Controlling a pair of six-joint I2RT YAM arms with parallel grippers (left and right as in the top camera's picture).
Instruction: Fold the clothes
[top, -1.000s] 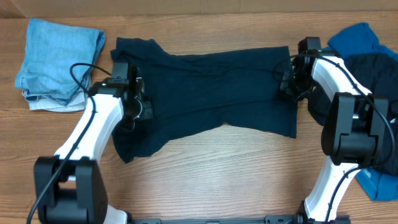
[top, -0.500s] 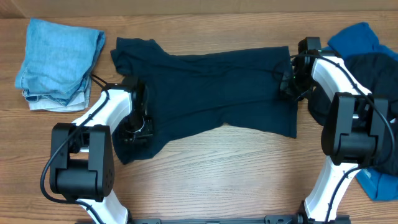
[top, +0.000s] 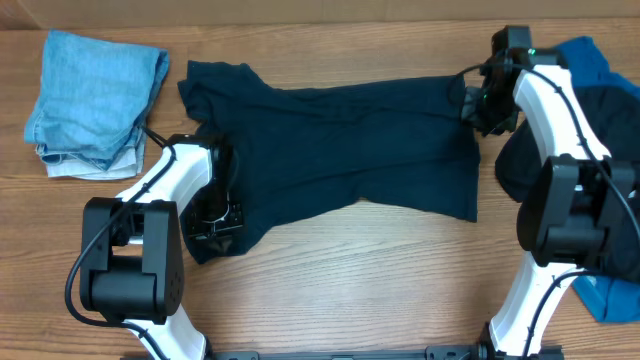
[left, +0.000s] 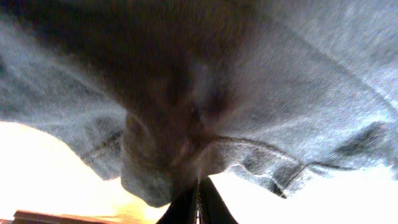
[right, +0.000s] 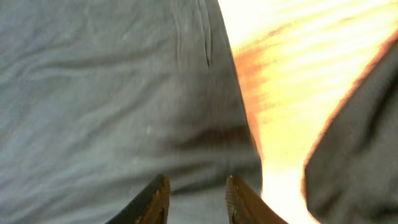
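Observation:
A dark navy short-sleeved shirt (top: 340, 150) lies spread flat across the middle of the table, one of the clothes. My left gripper (top: 215, 228) sits at its lower left corner, shut on a bunched fold of the fabric. In the left wrist view the cloth (left: 298, 74) gathers into the closed fingertips (left: 198, 200). My right gripper (top: 480, 100) hovers at the shirt's upper right edge. In the right wrist view it (right: 196, 190) stands open over the fabric (right: 93, 93) with nothing between the fingers.
A pile of pale blue folded fabric (top: 95, 95) lies at the back left. At the right a bright blue garment (top: 575, 60) and a dark one (top: 600, 115) are heaped beside the right arm. Bare wooden table (top: 360, 270) runs along the front.
My left gripper has shifted toward the front edge along the shirt's left side. My right gripper has moved back to the shirt's upper corner, and its fingers stand a little wider.

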